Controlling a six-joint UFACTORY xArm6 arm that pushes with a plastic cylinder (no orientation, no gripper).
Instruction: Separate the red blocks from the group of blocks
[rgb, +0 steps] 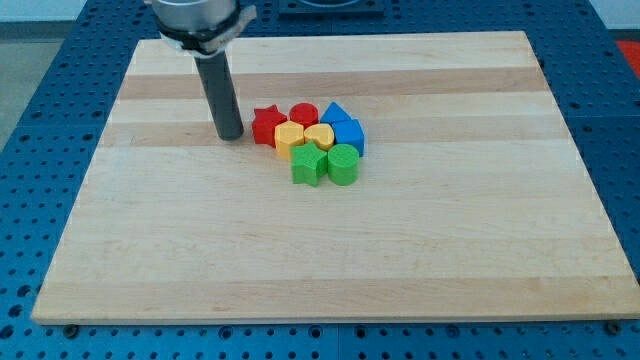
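Several blocks sit packed together just above the board's middle. A red star (265, 124) is at the group's left and a red cylinder (304, 114) at its top. Below them lie a yellow block (289, 137) and a yellow heart (319, 136). A blue triangle (335, 113) and another blue block (350, 133) are on the right. A green star (307, 165) and a green cylinder (343, 164) form the bottom. My tip (231, 135) rests on the board just left of the red star, a small gap apart.
The wooden board (150, 250) lies on a blue perforated table (30, 120). The arm's grey mount (200, 20) hangs over the board's top left.
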